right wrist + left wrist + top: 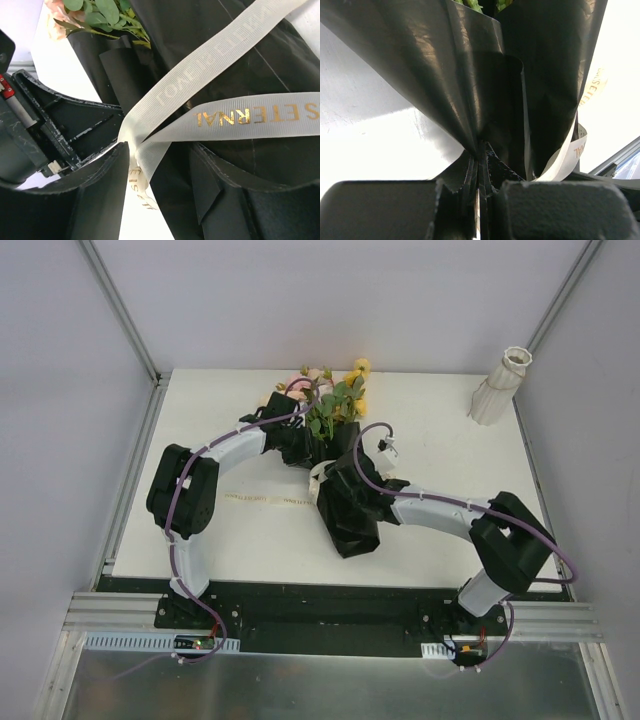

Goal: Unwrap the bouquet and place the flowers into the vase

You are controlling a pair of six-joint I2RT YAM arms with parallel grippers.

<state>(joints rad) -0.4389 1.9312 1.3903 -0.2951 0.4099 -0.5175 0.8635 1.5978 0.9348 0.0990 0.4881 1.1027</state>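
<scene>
One vase (503, 386) seen only overhead, ribbon (240, 117) lettering legible from right wrist

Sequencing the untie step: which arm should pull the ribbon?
Right, most likely. The cream ribbon crosses right inside the right gripper. The left gripper is shut on the black wrap, so it is busy anchoring the bouquet.
</scene>
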